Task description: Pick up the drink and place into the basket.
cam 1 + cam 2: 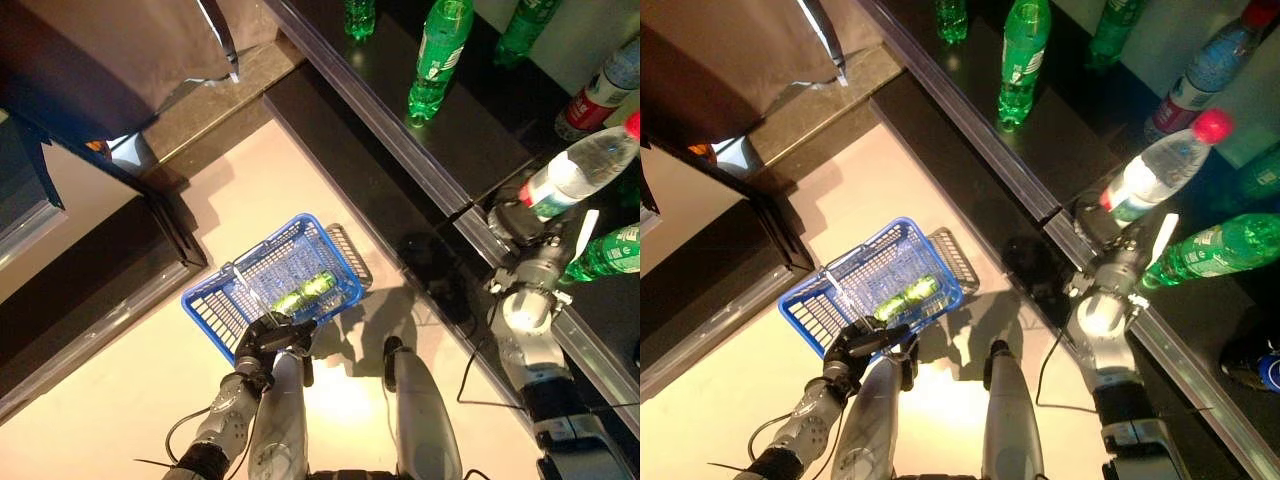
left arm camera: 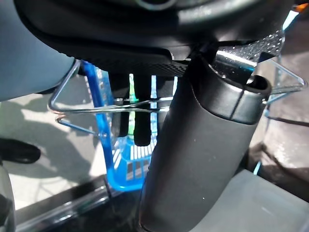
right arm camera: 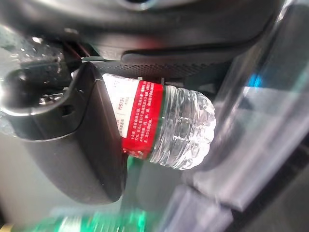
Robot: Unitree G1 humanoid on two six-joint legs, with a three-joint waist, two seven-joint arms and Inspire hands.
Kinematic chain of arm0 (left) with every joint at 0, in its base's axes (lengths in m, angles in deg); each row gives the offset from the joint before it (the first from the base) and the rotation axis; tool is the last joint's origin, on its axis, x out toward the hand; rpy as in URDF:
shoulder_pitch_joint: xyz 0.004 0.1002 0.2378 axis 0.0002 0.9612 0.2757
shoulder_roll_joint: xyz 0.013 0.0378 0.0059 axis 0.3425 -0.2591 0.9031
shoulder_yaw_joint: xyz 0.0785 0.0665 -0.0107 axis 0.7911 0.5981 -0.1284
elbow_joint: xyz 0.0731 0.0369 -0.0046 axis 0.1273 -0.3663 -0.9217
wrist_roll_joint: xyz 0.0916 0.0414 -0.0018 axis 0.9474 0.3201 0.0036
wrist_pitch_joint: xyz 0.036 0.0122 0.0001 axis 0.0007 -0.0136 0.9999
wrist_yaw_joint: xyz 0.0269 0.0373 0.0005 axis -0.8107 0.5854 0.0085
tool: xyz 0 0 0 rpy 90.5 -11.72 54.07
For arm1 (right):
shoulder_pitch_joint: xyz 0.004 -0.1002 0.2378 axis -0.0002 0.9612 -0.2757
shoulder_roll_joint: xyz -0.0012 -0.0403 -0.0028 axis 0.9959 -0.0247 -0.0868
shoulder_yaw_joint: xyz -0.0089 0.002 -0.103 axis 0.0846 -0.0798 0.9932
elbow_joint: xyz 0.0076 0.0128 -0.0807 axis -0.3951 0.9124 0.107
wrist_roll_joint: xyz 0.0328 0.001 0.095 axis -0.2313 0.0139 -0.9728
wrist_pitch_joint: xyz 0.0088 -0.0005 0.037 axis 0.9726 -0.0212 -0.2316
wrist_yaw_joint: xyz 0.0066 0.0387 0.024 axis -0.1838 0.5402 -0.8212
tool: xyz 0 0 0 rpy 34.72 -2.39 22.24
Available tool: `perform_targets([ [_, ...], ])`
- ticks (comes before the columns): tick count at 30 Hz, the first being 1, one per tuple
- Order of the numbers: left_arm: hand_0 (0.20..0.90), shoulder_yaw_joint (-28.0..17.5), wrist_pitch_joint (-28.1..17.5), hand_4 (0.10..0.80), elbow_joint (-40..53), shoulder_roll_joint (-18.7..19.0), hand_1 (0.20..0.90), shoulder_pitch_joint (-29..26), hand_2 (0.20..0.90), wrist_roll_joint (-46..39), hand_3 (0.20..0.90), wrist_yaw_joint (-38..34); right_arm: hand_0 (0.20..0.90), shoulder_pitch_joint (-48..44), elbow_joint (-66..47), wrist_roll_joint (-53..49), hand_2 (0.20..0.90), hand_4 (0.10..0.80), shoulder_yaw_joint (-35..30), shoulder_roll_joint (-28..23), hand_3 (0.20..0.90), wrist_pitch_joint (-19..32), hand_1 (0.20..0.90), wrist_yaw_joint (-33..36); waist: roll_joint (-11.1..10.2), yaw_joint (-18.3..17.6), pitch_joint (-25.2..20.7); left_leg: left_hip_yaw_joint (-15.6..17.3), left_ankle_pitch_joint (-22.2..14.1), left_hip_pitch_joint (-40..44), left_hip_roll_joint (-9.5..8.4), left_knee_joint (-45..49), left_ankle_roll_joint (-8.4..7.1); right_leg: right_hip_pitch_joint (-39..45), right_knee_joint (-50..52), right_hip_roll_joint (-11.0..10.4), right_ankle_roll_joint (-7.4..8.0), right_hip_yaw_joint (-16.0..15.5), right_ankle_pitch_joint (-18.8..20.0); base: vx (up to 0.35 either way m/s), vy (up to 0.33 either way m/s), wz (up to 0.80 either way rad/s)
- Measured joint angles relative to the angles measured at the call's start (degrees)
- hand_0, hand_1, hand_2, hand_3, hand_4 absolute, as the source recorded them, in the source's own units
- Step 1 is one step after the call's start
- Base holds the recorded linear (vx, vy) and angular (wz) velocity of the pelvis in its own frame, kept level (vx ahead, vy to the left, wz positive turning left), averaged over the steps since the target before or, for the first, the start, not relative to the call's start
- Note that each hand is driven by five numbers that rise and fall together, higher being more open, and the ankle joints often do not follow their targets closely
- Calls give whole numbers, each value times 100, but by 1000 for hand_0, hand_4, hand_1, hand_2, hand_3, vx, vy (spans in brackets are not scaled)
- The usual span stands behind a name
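While gripped by the right hand (image 1: 515,225), the water bottle (image 3: 164,128) shows a red label.

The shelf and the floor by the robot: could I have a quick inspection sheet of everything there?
Surface: dark shelf with a metal front rail; pale floor below.
Job's things: clear water bottle with a red cap and red label, in the right hand; blue basket hanging above the floor, already holding a green bottle.
Clutter: other green bottles and one more red-labelled bottle on the shelf.
Hands: right hand curled round the water bottle at the shelf; left hand curled round the basket's wire handle.
Cables: thin black ones looping beside both arms.
Surroundings: dark cabinet at the upper left.
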Motion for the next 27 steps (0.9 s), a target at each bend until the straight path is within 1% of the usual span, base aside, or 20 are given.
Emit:
perform_targets([
  [3, 300, -3, 171, 100, 356, 2, 300, 185, 300, -47, 200, -30, 300, 193, -433, 17, 300, 100, 177, -1, 200, -7, 300, -617, 1, -6, 0, -3, 0, 207, 7, 1, -1, 197, 15, 6, -7, 2, 6, 169, 33, 0],
  [5, 300, -13, 383, 100, 734, 30, 300, 338, 300, -117, 200, -134, 300, 290, -795, -104, 300, 100, 280, -4, 200, -81, 300, -1115, 1, -7, 0, -9, -10, 377, 1, -11, 3, 382, 11, 4, 2, 2, 2, 246, 39, 4],
  [6, 300, -17, 493, 100, 900, 75, 300, 398, 300, -118, 200, -146, 300, 357, -994, -220, 300, 100, 313, -4, 200, -144, 300, -1317, 1, -1, 0, -13, -31, 459, -6, -54, 32, 455, 1, 3, -3, 4, 6, 199, 26, 4],
  [7, 300, -22, 649, 100, 1148, 145, 300, 476, 300, -117, 200, -191, 300, 460, -1218, -289, 300, 100, 380, -4, 200, -214, 300, -1508, 0, 11, -2, -17, -69, 557, -20, -118, 16, 551, -24, -3, 10, 3, -2, 189, 31, 2],
  [8, 300, -29, 708, 100, 1375, 222, 300, 609, 300, -117, 200, -218, 300, 555, -1427, -322, 300, 100, 504, -12, 200, -259, 300, -1710, -4, 6, -2, -20, -68, 667, -25, -153, 16, 658, -58, 3, -20, 5, 21, 191, 21, 0],
  [10, 300, -94, 756, 100, 1585, 260, 300, 729, 300, -117, 200, -226, 300, 674, -1610, -361, 300, 100, 653, -12, 200, -299, 300, -1970, -4, 13, -3, -21, -68, 785, -29, -178, 15, 772, -68, -1, -20, 6, 21, 194, 16, 2],
  [11, 300, -139, 977, 100, 1882, 331, 300, 859, 300, -118, 200, -267, 300, 877, -1790, -402, 300, 100, 820, -4, 200, -354, 300, -2127, -7, 29, -6, -48, -68, 928, -65, -243, 14, 915, -114, -23, 16, -2, -1, 192, 14, 8],
  [12, 300, -138, 1092, 100, 2072, 400, 300, 934, 300, -118, 200, -269, 300, 1001, -1844, -409, 300, 100, 938, -4, 200, -386, 300, -2243, -1, 31, -9, -92, -68, 995, -78, -276, 14, 995, -165, -23, 16, -4, -1, 171, 11, 7],
  [13, 300, -137, 1158, 100, 2160, 436, 300, 966, 300, -118, 200, -271, 300, 1075, -1873, -422, 300, 100, 997, -4, 200, -411, 300, -2274, -5, 46, -10, -103, -65, 1032, -86, -302, 10, 1025, -178, -14, 18, -24, 1, 141, 18, 1],
  [17, 300, -120, 1681, 100, 2705, 565, 300, 1058, 300, -166, 200, -284, 300, 1626, -1910, -473, 300, 100, 1332, -29, 200, -664, 300, -2458, -10, 181, -11, -124, -46, 1274, -122, -451, 15, 1286, -310, -24, 35, -33, 16, 158, 24, 5],
  [21, 300, -97, 2118, 100, 3171, 880, 300, 1129, 300, -403, 200, -281, 300, 1906, -1903, -590, 300, 100, 1611, -120, 200, -893, 300, -2611, -32, 209, -13, -129, -7, 1574, -150, -668, 39, 1599, -523, -44, 63, -56, 24, 100, 25, 3],
  [23, 300, -97, 2202, 100, 3401, 1021, 300, 1171, 300, -681, 200, -271, 300, 1915, -1904, -635, 300, 100, 1664, -177, 200, -918, 300, -2645, -47, 228, -17, -131, 10, 1718, -160, -764, 24, 1760, -649, -51, 85, -75, 39, 92, 49, 3],
  [27, 300, -108, 2233, 100, 3966, 1323, 300, 1207, 300, -1183, 200, -214, 300, 1909, -1906, -705, 300, 100, 1663, -177, 200, -932, 300, -2644, -95, 336, -28, -182, 50, 1928, -224, -965, 51, 2009, -829, -110, 118, -169, 44, 75, 47, 11],
])
